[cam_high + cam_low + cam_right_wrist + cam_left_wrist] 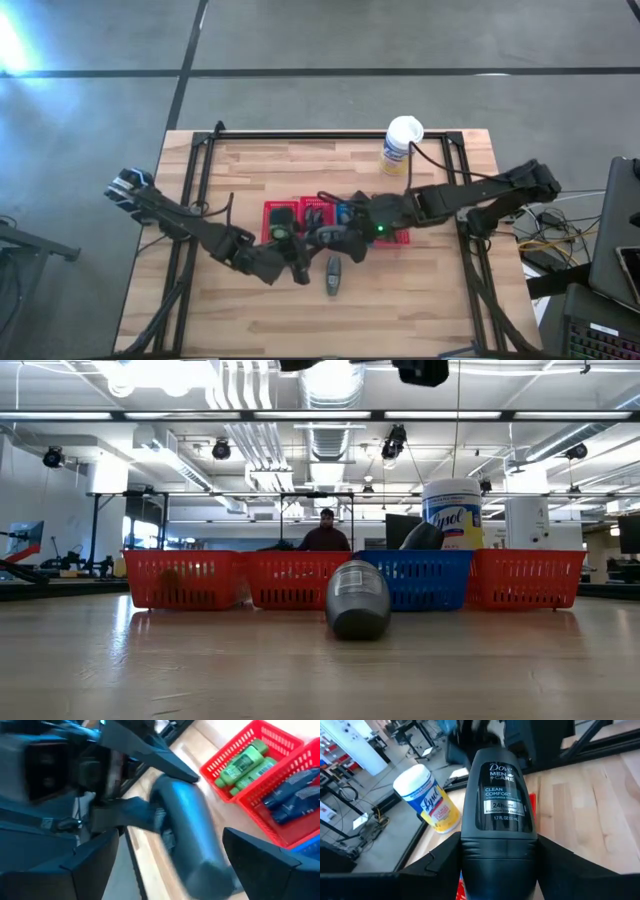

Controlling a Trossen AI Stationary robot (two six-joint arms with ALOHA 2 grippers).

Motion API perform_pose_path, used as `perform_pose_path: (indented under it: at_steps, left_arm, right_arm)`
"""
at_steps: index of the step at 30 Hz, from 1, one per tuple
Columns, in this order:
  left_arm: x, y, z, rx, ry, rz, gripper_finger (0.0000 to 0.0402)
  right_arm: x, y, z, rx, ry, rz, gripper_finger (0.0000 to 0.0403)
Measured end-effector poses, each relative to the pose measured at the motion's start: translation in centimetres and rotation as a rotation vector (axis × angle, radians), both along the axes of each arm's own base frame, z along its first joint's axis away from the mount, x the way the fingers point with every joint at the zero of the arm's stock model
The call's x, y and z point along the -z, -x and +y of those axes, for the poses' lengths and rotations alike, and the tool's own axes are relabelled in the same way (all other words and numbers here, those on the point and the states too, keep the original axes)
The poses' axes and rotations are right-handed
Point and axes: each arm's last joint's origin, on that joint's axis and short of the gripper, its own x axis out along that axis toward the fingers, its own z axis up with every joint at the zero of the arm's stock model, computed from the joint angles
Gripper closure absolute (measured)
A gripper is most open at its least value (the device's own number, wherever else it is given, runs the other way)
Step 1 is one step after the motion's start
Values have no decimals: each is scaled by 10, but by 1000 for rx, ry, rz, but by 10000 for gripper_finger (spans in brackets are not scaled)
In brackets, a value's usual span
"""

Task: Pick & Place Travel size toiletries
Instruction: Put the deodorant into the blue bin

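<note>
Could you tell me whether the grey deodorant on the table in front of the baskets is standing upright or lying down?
Lying down: the grey deodorant rests on its side on the table, in front of the blue basket.

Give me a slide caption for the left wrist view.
Left gripper holds a grey deodorant stick above the table, wipes canister behind.

Counts: 4 small plastic mesh baskets in a row, 3 red (185,579) plus 1 blue (425,578). 1 white wipes canister with yellow-blue label (401,145). 3 grey oval deodorant tubes. 3 bright green tubes (243,764). 2 dark packets (294,799).
</note>
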Motion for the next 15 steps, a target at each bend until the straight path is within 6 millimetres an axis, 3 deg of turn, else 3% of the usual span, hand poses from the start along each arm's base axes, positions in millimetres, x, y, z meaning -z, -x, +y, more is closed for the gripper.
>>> perform_pose_path:
  at_steps: [15]
  left_arm:
    - [-3,-3,4,5,-11,-10,194]
  right_arm:
    - [5,-6,-9,14,12,4,123]
